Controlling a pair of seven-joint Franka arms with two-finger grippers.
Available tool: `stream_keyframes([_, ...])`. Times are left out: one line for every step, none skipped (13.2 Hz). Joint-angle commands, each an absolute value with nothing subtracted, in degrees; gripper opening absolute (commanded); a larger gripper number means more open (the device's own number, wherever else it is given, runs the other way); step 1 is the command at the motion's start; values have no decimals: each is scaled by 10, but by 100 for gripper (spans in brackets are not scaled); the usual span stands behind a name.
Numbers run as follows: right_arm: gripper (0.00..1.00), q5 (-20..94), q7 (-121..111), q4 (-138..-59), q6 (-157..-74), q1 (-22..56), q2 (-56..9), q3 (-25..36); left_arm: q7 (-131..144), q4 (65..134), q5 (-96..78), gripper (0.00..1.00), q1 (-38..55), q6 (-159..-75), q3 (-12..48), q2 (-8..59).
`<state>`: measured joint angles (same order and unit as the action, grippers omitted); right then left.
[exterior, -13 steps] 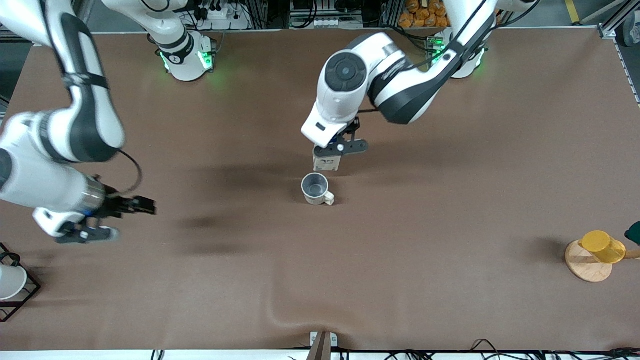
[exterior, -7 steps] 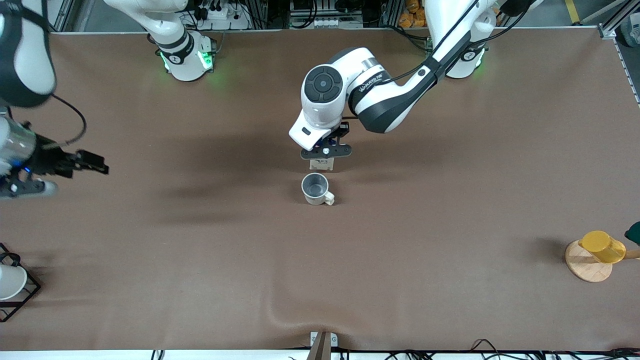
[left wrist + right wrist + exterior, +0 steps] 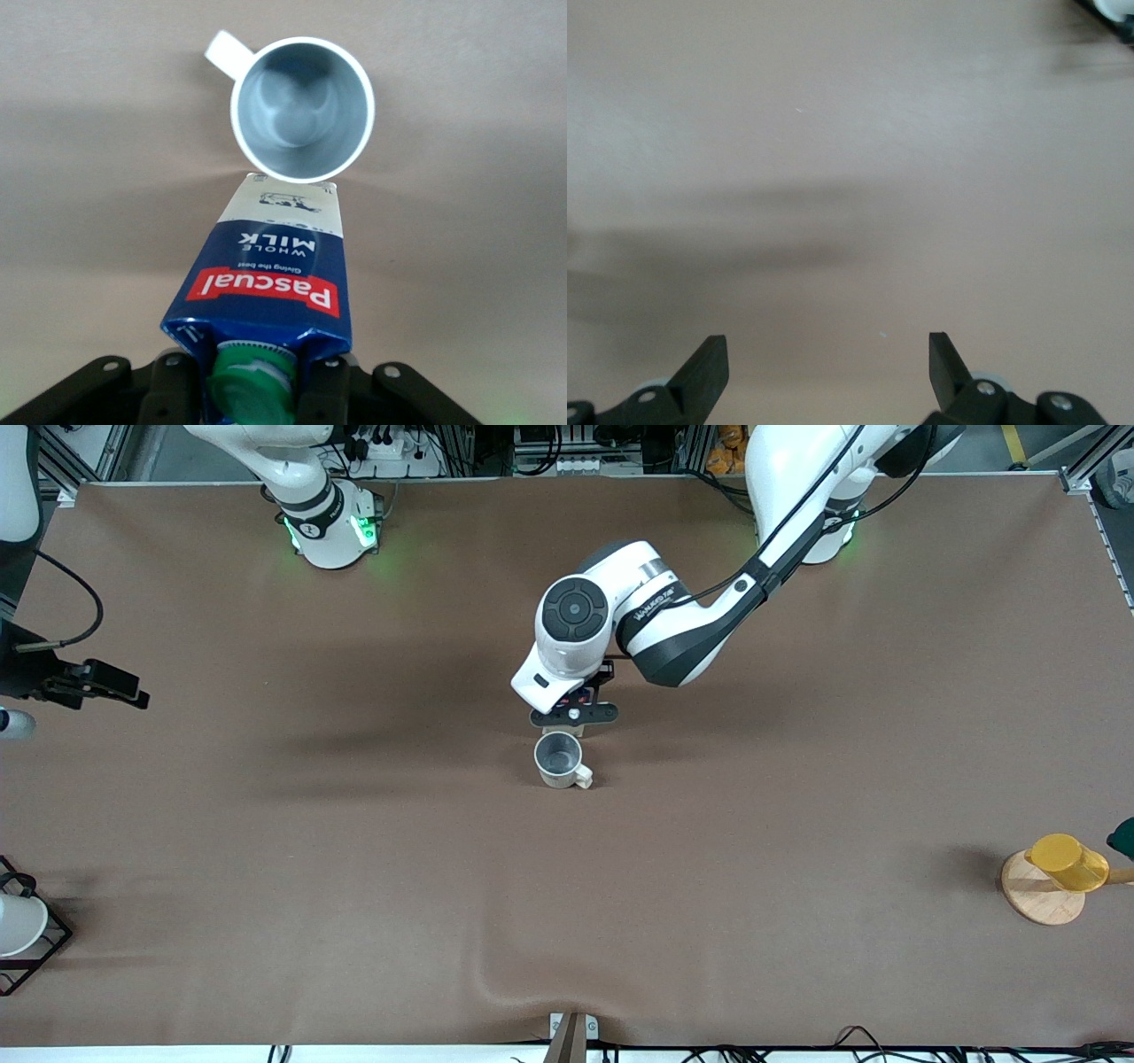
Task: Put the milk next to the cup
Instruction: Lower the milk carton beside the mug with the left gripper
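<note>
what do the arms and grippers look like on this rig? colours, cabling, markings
Both arms: glossy white shells with black joint sections. The left arm has a round black end cap, grey lettering and an external black cable. Bases glow green. The left gripper and right gripper are black, with silver screws.

One milk carton, three cups: beige mug, yellow cup, white cup.
</note>
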<state>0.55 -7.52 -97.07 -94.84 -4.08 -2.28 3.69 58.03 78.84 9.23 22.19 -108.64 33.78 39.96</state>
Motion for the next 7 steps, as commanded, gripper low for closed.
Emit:
stream_keyframes([100, -29, -105, -945, -904, -34, -11, 25, 602, 766, 105, 28, 268, -1093, 296, 407])
stream_keyframes([100, -29, -114, -938, -904, -34, -11, 23, 601, 766, 104, 28, 279, -1093, 279, 406])
stream_keyframes([100, -29, -126, -928, -904, -33, -11, 23, 601, 761, 104, 28, 285, -1093, 273, 406])
stream_keyframes([100, -27, -142, -923, -904, -34, -12, 24, 601, 761, 104, 28, 285, -1093, 270, 407])
stream_keyframes([100, -26, -148, -923, -904, -36, -13, 25, 601, 761, 104, 28, 285, -1092, 269, 407])
stream_keyframes([100, -24, -148, -924, -905, -36, -16, 25, 601, 761, 104, 28, 286, -1092, 269, 407])
stream_keyframes([100, -9, -141, -923, -906, -37, -16, 27, 601, 761, 105, 28, 286, -1092, 269, 407])
